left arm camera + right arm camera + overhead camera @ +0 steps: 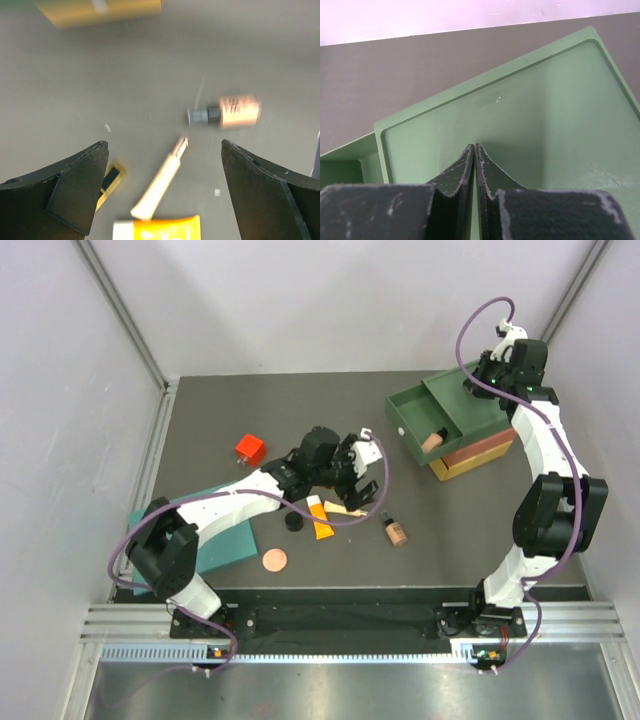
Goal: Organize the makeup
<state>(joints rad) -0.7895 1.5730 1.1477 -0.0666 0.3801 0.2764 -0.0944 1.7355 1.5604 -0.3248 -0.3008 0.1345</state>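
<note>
Left wrist view blurred; orange tube [157, 227] cut off at bottom edge, cream stick [160, 182] touching it, beige bottle [227, 112] lying beyond on table [75, 75]. Left gripper [164, 145] wide open, empty; right gripper [475, 147] closed, empty, at green drawer box [530, 115]

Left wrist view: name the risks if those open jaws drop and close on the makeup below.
The left gripper stands wide, with the thin cream stick and the orange tube with a white cap close together ahead of its open jaws; closing may catch both or flick the stick away. The beige bottle with a black cap lies on its side nearby; a nudge could roll it.
</note>
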